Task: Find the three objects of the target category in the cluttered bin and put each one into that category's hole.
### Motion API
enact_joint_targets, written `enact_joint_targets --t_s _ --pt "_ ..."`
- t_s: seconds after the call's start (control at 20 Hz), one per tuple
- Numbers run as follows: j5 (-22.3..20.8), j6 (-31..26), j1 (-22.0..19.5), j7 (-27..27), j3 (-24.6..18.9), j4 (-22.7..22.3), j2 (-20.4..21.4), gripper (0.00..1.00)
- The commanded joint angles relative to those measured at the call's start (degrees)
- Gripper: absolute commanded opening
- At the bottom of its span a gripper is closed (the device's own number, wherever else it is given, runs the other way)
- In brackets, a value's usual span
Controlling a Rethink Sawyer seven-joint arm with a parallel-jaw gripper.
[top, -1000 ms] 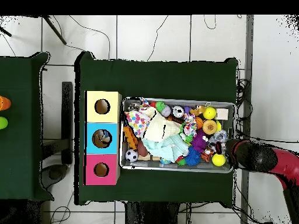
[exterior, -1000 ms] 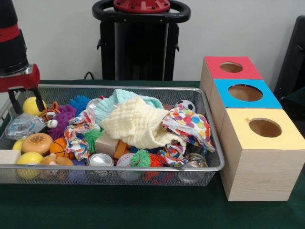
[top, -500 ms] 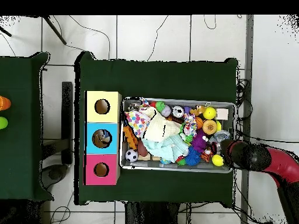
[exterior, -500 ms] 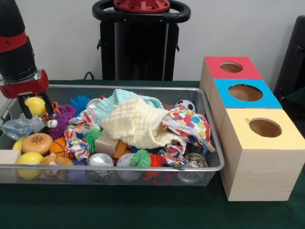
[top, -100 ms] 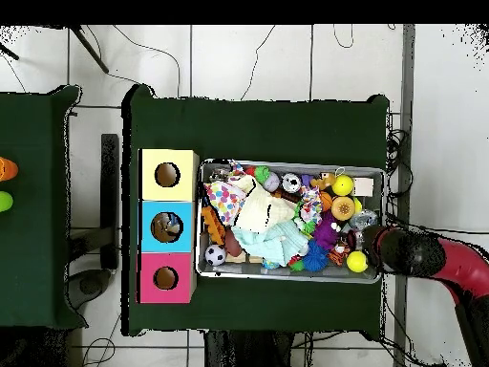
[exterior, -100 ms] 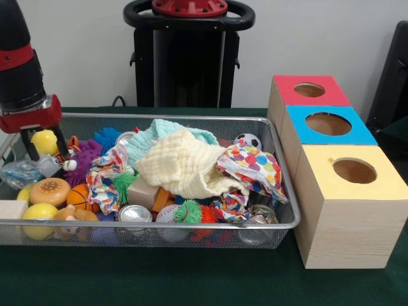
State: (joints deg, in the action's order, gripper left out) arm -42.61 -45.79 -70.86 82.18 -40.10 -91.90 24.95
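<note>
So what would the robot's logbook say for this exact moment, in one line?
gripper: open in front of yellow ball | place: wire bin, far corner | boxes: blue hole holds something | phase: picking

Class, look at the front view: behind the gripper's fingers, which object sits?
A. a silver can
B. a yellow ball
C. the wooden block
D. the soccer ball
B: the gripper is open in front of a yellow ball at the bin's end farthest from the boxes; it isn't gripping the ball.
</note>
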Motion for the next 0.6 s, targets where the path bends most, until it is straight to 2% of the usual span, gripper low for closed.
enact_joint_targets --t_s 0.05,0.35,0.6 --pt "2.66 -11.65 2.76 -11.94 0.73 7.57 -0.17 1.0" --pt "2.47 -10.51 3.75 -10.45 0.73 8.0 -1.04 1.0" --pt "2.93 -10.44 4.33 -9.58 0.78 7.6 -0.1 1.0"
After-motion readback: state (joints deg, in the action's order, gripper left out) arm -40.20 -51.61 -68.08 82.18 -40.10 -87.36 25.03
